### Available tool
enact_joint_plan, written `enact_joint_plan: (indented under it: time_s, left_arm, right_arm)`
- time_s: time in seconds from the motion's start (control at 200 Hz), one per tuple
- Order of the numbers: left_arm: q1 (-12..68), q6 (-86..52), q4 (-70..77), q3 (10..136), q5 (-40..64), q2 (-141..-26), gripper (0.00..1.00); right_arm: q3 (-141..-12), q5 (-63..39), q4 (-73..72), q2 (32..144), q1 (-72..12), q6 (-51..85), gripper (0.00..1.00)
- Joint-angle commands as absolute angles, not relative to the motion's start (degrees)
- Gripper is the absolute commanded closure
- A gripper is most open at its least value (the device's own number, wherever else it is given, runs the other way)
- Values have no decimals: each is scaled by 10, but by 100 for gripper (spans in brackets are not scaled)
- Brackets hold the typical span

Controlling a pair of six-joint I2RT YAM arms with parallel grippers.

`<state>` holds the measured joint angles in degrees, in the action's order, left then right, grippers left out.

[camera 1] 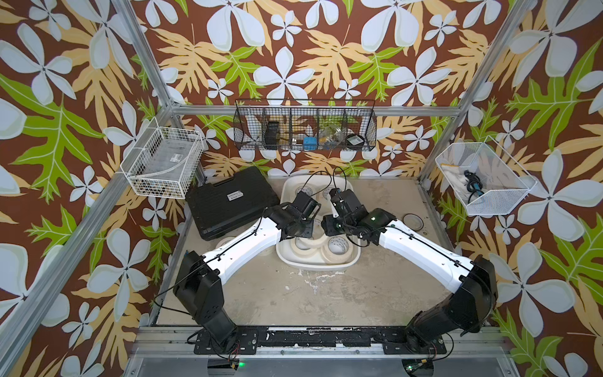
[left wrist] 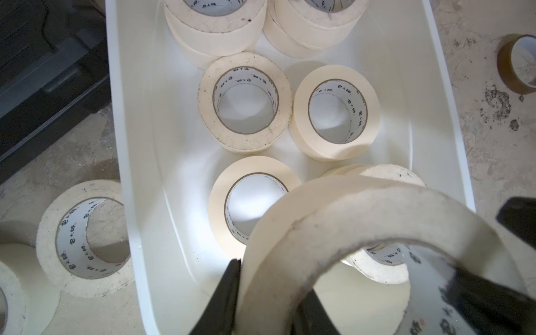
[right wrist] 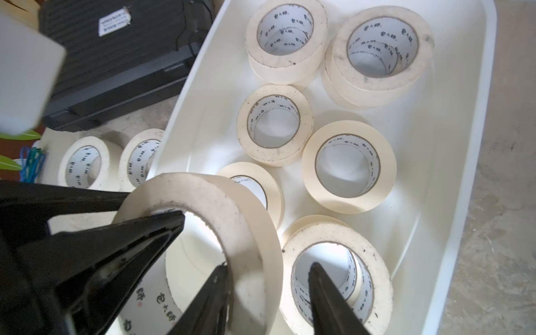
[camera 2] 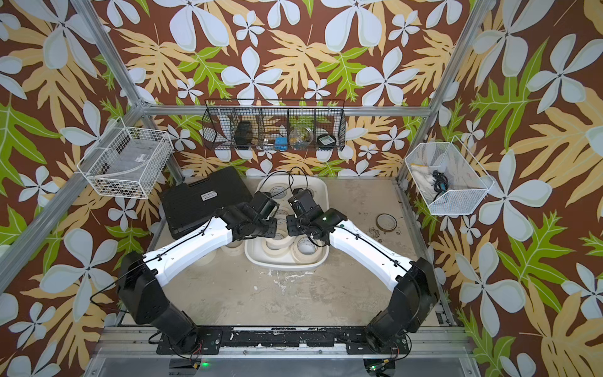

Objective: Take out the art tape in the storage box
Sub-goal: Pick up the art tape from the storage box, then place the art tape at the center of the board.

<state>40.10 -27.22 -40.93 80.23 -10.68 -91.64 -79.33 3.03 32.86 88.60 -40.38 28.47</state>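
While L jaws pinch a raised tape roll (left wrist: 377,208), R jaws agape astride it, handover seems on; nxt R clears, L tables it frame-left of storage box (camera 1: 313,265).

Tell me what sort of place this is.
Probably a staged robot test cell: an aluminium frame lined with floral wallpaper, two robot arms bolted to a base rail, and wire baskets on the walls.

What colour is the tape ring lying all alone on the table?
Brown, with a pale core. The lone tape ring shows best in the left wrist view.
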Motion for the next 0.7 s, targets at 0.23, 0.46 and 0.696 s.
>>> enact_joint_plan:
  time_s: [0.23,0.46,0.696]
  left_arm:
    - [282,-371,-412,647,-75,-732,88]
    - [186,-380,-419,540,-54,-626,95]
    - [103,-474,-460,474,-85,-607,100]
  right_arm:
    - [-756,16,277,841,-386,271,48]
    - [-736,-15,260,848,-361,262,48]
    - [-740,-29,250,860,-358,257,48]
